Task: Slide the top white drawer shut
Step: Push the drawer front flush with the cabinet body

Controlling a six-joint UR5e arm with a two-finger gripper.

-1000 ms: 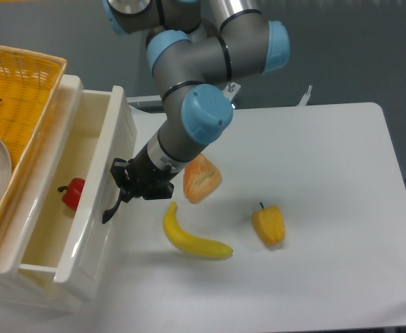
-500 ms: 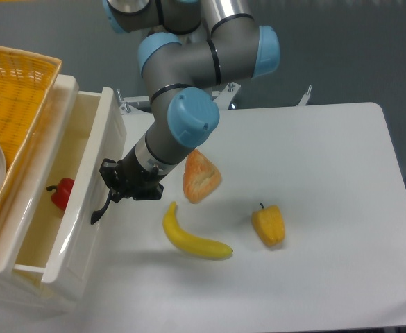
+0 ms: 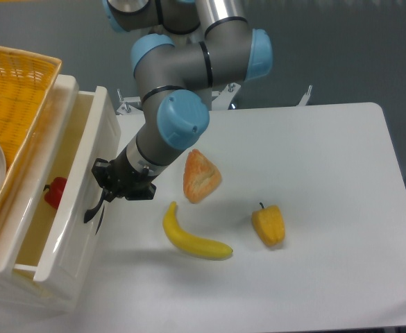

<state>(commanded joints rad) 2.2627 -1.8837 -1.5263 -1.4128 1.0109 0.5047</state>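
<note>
Where the white table (image 3: 327, 152) meets its left edge, the top white drawer (image 3: 71, 208) stands partly pulled out of a white cabinet, its glossy front panel facing right toward the table's middle. That panel's long axis runs from the upper part of the picture down toward the lower left (roughly along the table's left side), and the drawer's open cavity lies to the panel's left. A curved black gripper finger rests against the front panel.

Reaching down from the top, the grey and blue arm (image 3: 182, 83) ends in a black gripper (image 3: 112, 184) that sits against the drawer front; whether its fingers are spread or pressed together cannot be told from this view.

Inside the drawer lies a red pepper (image 3: 53, 193). Above and left of the drawer sits a yellow wicker basket (image 3: 15, 90).

On the table, a piece of bread (image 3: 201, 176) lies near the arm, a banana (image 3: 192, 236) lies just below it, and a yellow pepper (image 3: 268, 225) rests to the banana's right.
</note>
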